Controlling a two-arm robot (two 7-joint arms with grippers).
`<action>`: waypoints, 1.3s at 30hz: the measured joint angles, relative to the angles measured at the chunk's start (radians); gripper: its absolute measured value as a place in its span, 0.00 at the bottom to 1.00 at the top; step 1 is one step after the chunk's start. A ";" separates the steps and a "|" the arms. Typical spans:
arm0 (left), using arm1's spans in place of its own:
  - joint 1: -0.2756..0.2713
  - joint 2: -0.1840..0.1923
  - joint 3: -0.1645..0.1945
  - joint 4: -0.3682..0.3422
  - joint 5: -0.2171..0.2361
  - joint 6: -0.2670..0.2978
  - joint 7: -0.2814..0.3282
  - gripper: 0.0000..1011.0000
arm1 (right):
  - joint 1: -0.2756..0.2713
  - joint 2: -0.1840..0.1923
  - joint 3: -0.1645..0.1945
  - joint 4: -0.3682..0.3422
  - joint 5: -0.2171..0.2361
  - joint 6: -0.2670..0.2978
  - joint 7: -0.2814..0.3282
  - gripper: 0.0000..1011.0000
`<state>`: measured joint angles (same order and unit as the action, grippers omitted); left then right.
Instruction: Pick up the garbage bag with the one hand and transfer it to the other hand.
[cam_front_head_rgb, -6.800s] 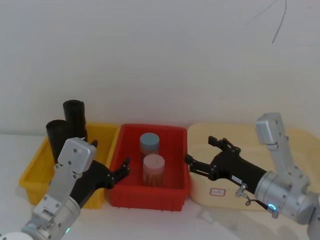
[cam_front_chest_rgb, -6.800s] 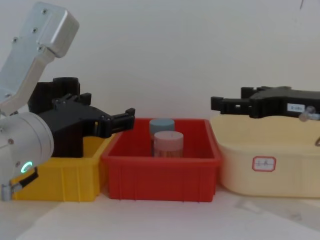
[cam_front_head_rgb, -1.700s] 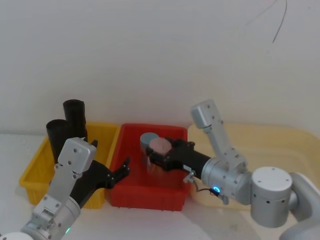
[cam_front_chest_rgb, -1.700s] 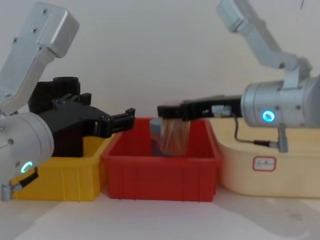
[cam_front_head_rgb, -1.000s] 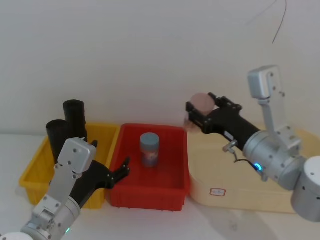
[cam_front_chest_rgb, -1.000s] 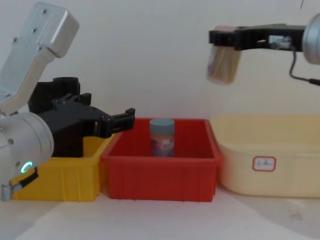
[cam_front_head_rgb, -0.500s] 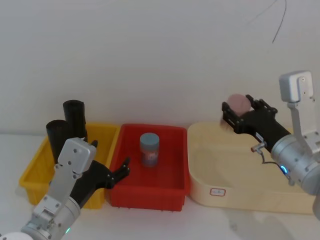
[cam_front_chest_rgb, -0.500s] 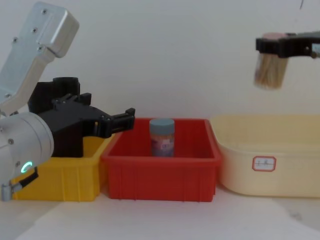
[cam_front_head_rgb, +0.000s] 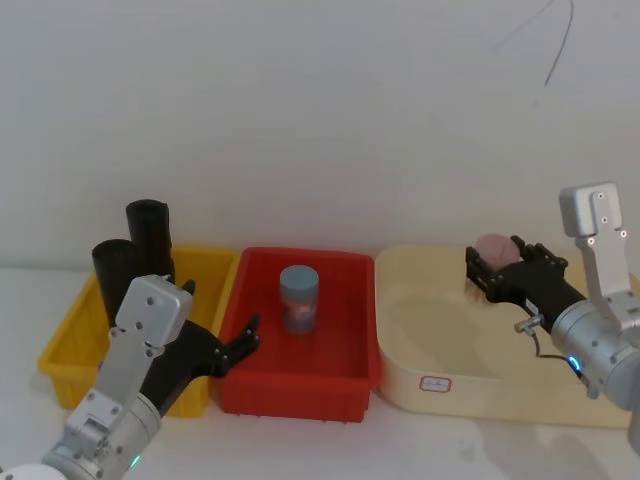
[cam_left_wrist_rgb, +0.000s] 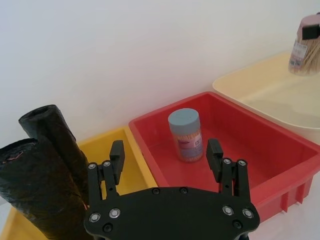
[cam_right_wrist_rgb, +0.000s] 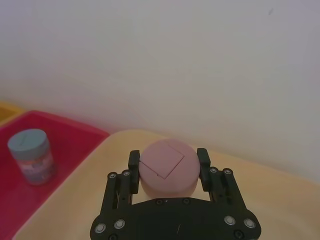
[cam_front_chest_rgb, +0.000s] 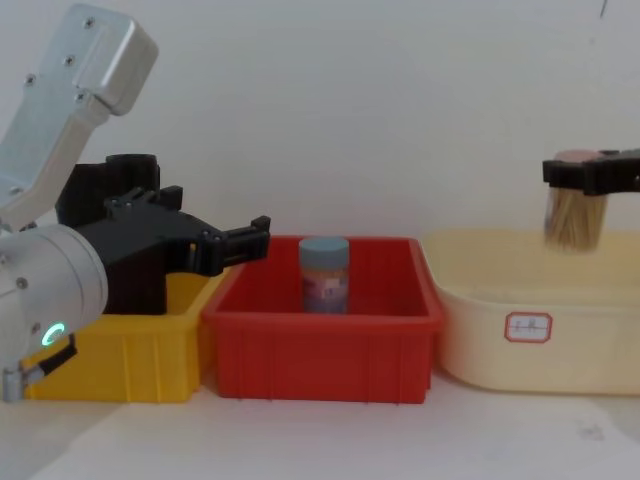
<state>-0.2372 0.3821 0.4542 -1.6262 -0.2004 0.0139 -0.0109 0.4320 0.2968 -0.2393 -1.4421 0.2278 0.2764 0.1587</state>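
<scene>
Two near-identical black garbage bag rolls stand upright in the yellow bin (cam_front_head_rgb: 62, 350): a taller one at the back (cam_front_head_rgb: 148, 236) and a shorter one (cam_front_head_rgb: 114, 270) in front of it; I cannot tell which the task means. My left gripper (cam_front_head_rgb: 220, 308), on the teal-ringed arm, hangs open and empty over the near edge where the yellow and red bins meet, apart from both rolls (cam_left_wrist_rgb: 47, 165). My right gripper (cam_front_head_rgb: 497, 262), on the blue-ringed arm, is shut on a pink-lidded jar (cam_right_wrist_rgb: 165, 172) above the cream tub (cam_front_head_rgb: 440, 385).
A red bin (cam_front_head_rgb: 300, 388) in the middle holds a blue-lidded jar (cam_front_head_rgb: 299, 298) standing upright. The three containers sit side by side on a white table against a white wall. The held jar (cam_front_chest_rgb: 574, 220) hangs just above the tub's rim.
My right gripper lifted the pink-lidded jar out of the red bin, carried it right, and has lowered it over the cream tub. The left arm and the rolls have not moved.
</scene>
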 joint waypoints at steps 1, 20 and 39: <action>0.000 0.000 0.000 0.000 0.000 0.000 0.000 0.99 | 0.001 -0.001 0.001 0.007 0.000 0.000 0.000 0.65; 0.000 0.000 0.000 0.000 0.000 0.000 0.000 0.99 | 0.015 -0.013 0.010 0.077 -0.002 -0.003 0.008 0.99; -0.004 -0.008 -0.033 -0.082 0.019 0.049 0.046 0.99 | 0.017 -0.015 0.012 0.092 -0.002 -0.005 0.010 0.99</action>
<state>-0.2411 0.3739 0.4215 -1.7080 -0.1818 0.0627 0.0353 0.4492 0.2816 -0.2275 -1.3502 0.2261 0.2714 0.1688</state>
